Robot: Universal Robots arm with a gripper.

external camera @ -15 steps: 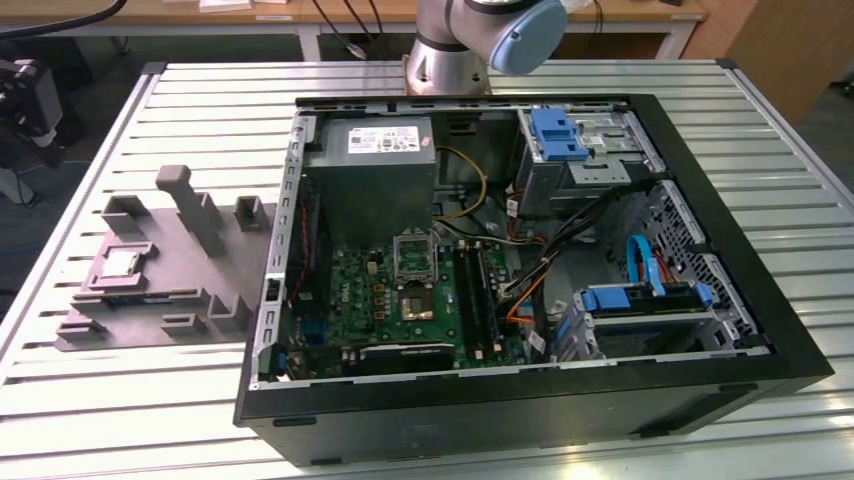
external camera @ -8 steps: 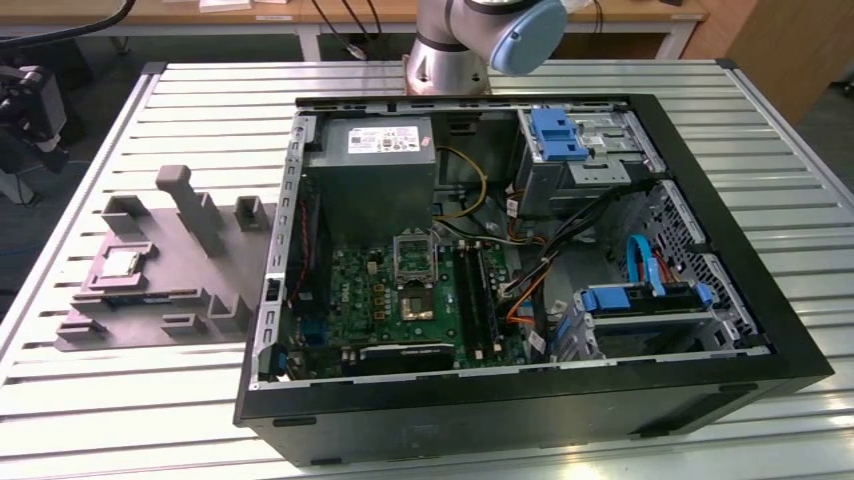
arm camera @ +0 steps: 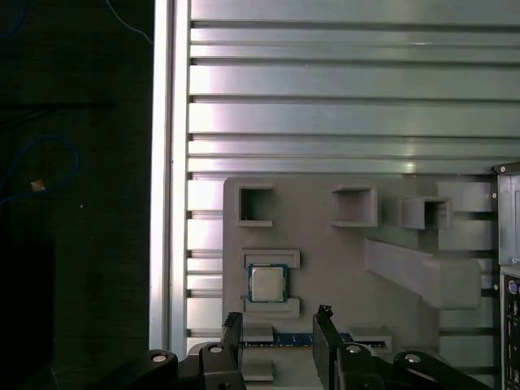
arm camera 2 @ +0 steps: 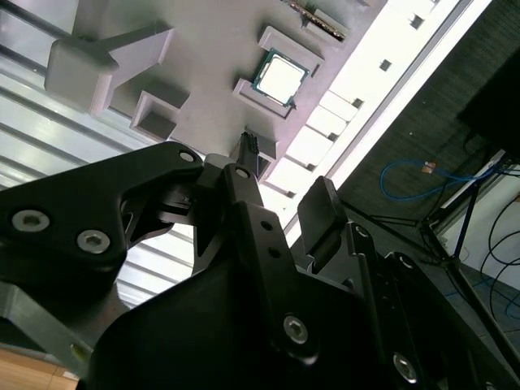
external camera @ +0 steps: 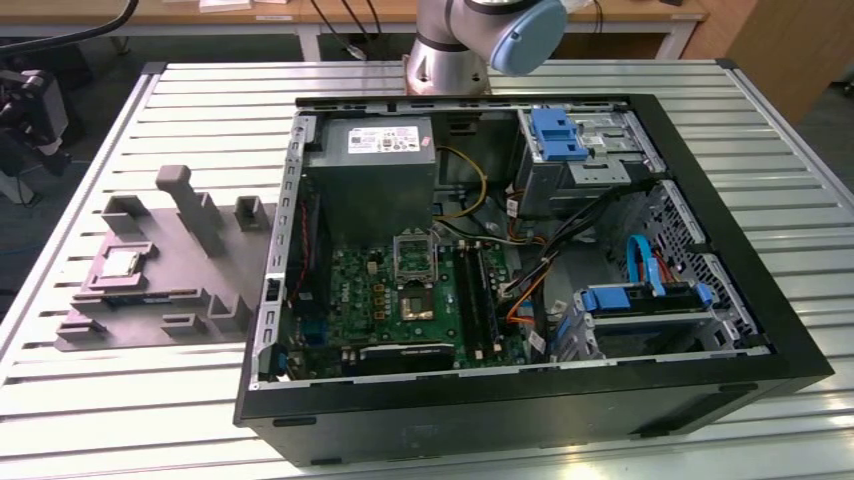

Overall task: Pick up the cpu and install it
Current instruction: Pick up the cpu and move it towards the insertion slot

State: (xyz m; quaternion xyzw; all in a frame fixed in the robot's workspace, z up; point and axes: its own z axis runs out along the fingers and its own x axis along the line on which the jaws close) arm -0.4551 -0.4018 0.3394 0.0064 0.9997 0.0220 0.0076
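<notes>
Silvery square cpu [arm camera: 267, 283] lies flat in a shallow framed recess of a grey moulded tray [arm camera: 349, 260], which rests on a slatted metal tabletop [arm camera: 341, 106]. In the first wrist view the black pincer [arm camera: 279, 318] hangs over the tray near the cpu, its two fingers spread apart and holding nothing. The tray sits to the exterior view's left of an open computer case [external camera: 534, 405].

Silvery slatted metal table [external camera: 134, 420] carries two things. Grey moulded plastic tray [external camera: 174, 270] with upright blocks and square pockets sits toward exterior view's left. Open black computer case [external camera: 801, 345] lies flat just beside it. Inside case: green motherboard [external camera: 358, 300], big grey metal box with white label [external camera: 380, 190], blue plastic drive bracket [external camera: 557, 135], blue flat cable [external camera: 638, 255].
</notes>
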